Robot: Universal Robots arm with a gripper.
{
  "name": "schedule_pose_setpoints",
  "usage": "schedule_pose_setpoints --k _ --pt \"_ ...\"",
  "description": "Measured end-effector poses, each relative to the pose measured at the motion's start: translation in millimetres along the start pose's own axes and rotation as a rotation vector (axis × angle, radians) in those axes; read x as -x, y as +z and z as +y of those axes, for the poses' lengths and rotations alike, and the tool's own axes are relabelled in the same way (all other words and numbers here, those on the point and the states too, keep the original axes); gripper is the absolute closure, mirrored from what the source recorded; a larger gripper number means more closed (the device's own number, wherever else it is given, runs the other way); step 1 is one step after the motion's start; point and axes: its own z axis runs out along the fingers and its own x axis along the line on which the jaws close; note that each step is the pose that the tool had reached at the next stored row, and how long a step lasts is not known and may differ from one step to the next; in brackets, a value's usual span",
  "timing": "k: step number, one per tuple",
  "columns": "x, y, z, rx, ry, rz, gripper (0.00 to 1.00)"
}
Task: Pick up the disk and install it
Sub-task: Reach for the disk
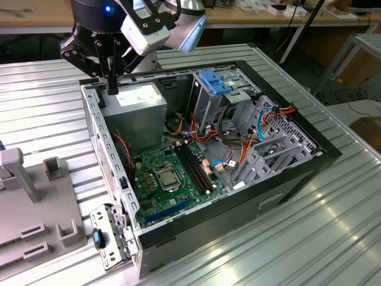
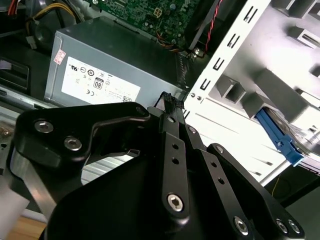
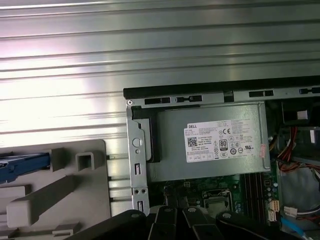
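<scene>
Blue-railed, one disk [image 3: 24,163]; one gripper [image 1: 112,90].

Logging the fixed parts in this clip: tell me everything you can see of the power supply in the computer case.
The power supply is a grey metal box with a white printed label on its upward face. It lies flat in a corner of the open computer case, against the case's walls and beside the green motherboard. Coloured cables leave one end. The gripper hangs over its outer end; whether it touches the box cannot be told.
</scene>
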Motion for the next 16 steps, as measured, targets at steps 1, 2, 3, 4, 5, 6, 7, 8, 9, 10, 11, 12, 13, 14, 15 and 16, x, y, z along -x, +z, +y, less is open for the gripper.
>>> schedule_pose_setpoints --k 1,2,3,4,5,6,7,8,9,10,11,12,13,14,15,16 --pt "-1.0 0.0 -0.1 0.0 0.0 0.0 0.89" --pt "-2.2 -0.1 -0.2 0.0 0.0 0.0 0.89" --pt "-3.9 -0.1 -0.3 -0.0001 0.0 0.0 0.89" --pt "-6.7 -0.2 -0.5 0.0 0.0 -0.0001 0.89" --pt "-9.3 -0.3 -0.7 -0.0001 0.0 0.0001 0.89" --pt "-10.9 -0.3 -0.8 0.0 0.0 0.0 0.89" --pt "-12.6 -0.3 -0.9 0.0 0.0 0.0 0.89" --pt "-15.4 -0.4 -1.2 0.0 0.0 0.0 0.89" --pt "-17.3 -0.5 -1.3 0.0 0.0 0.0 0.89" --pt "-18.9 -0.5 -1.0 0.0001 0.0 0.0 0.89" --pt "-21.5 -0.4 0.7 0.0001 0.0 -0.0001 0.89" --pt "-25.2 -0.4 5.0 -0.0001 0.0 -0.0001 0.89" --pt "-29.1 -0.3 10.5 -0.0003 0.0 0.0 0.89" --pt "-32.8 -0.2 14.6 -0.0005 0.0 0.0 0.89" --pt "-36.7 -0.1 18.1 -0.0008 0.0 0.0 0.89" --pt "-40.7 0.0 21.2 -0.0009 0.0 -0.0001 0.89"
